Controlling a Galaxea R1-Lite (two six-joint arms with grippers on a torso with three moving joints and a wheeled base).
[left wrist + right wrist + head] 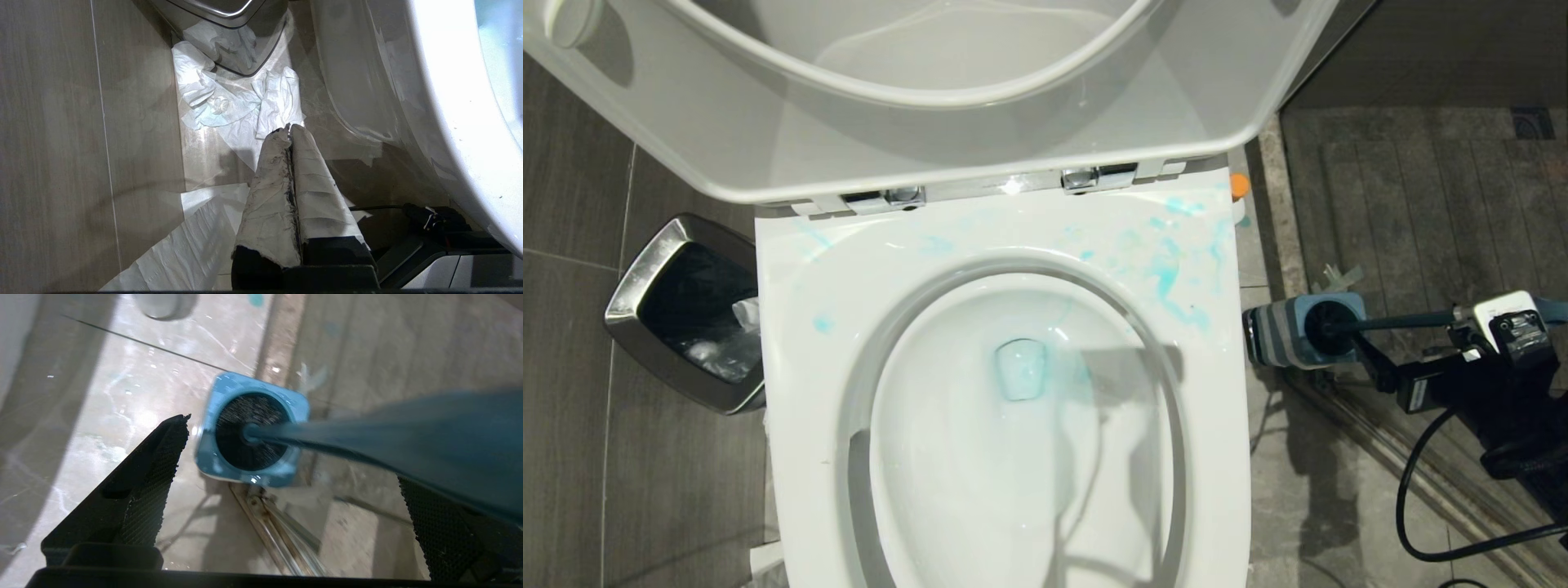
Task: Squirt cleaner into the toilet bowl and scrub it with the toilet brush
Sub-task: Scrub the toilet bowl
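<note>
The toilet bowl (pixel 980 474) is open with its lid up, teal liquid pooled at the drain and teal smears on the seat (pixel 1176 269). Only the orange cap of the cleaner (pixel 1239 185) peeks out behind the seat's far right corner. The toilet brush (pixel 1327 328) stands with its black head (pixel 249 433) in the square blue holder (pixel 1278 331) on the floor to the right of the toilet. My right gripper (pixel 1417 347) is open at the handle (pixel 408 433), which runs across one finger (pixel 433 522). Shut and empty, my left gripper (pixel 289 127) hangs low beside the toilet.
A steel waste bin (pixel 645 278) stands to the left of the toilet, with crumpled white paper (pixel 229 102) on the floor by it. A metal floor track (pixel 269 522) runs under the brush holder (pixel 261 473). A black cable (pixel 1413 506) loops below my right arm.
</note>
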